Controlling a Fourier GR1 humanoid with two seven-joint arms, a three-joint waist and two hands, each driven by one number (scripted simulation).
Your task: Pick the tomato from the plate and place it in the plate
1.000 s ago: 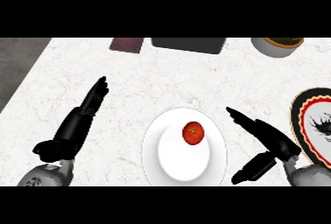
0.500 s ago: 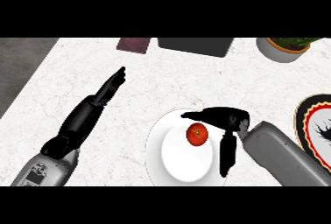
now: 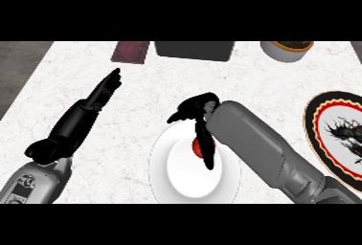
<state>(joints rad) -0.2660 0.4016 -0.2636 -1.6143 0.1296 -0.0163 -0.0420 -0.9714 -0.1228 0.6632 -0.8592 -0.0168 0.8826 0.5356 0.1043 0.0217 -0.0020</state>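
My right hand has swung in over the white plate, thumb pointing down over the tomato at the plate's 1 o'clock; not lifted yet. Patterned plate waiting at 3 o'clock. Left hand resting open.

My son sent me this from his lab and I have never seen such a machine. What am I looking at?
You are looking down from a humanoid robot's head at a pale marbled kitchen counter. The grey forearms end in black hands. The left hand lies open, fingers straight. The right hand reaches over a white plate, its thumb pointing down over a red tomato, which it partly hides; whether it grips it yet is unclear. At the right edge lies a patterned plate. At the back are a potted plant and two dark flat things.
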